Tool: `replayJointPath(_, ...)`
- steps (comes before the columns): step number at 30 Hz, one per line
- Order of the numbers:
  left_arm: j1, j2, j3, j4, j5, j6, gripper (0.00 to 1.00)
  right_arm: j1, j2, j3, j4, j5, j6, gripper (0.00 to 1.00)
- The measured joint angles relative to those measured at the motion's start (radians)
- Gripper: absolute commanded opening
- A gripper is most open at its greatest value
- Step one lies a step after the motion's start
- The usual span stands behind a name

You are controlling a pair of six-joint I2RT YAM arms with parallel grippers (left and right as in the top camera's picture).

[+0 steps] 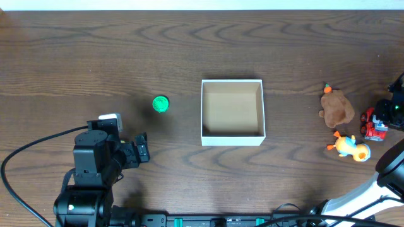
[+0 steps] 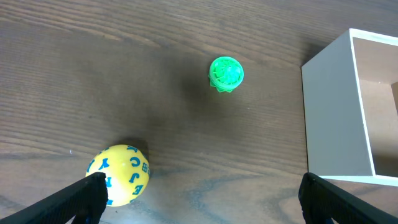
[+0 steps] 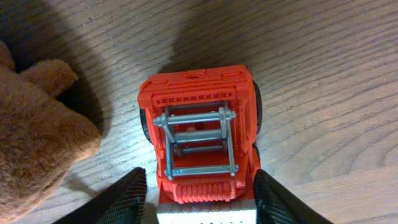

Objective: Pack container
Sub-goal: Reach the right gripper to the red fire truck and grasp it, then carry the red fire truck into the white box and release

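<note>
The container (image 1: pixel 232 133) is a square white box with a tan inside at the table's middle; its corner shows in the left wrist view (image 2: pixel 336 118). My left gripper (image 1: pixel 142 150) (image 2: pixel 202 199) is open and empty, high over the table left of the box. A yellow ball with blue letters (image 2: pixel 119 174) lies by its left finger. A green round toy (image 1: pixel 161 104) (image 2: pixel 226 74) lies beyond it. My right gripper (image 1: pixel 386 113) (image 3: pixel 199 199) is closing, its fingers on either side of a red toy truck (image 1: pixel 372 125) (image 3: pixel 199 118).
A brown plush toy (image 1: pixel 336 107) (image 3: pixel 31 137) lies just left of the truck. An orange and yellow duck toy (image 1: pixel 350 146) lies in front of it. A black cable (image 1: pixel 25 151) loops at the front left.
</note>
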Motion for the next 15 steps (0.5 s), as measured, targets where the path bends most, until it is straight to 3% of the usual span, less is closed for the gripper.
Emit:
replayJointPath(12, 0.0, 0.0, 0.0, 0.0, 0.0, 0.0, 0.98, 0.0, 0.0, 0.0, 0.004, -0.001, -0.001, 0.33)
replayJointPath(15, 0.0, 0.0, 0.0, 0.0, 0.0, 0.0, 0.98, 0.0, 0.0, 0.0, 0.009, -0.001, 0.004, 0.24)
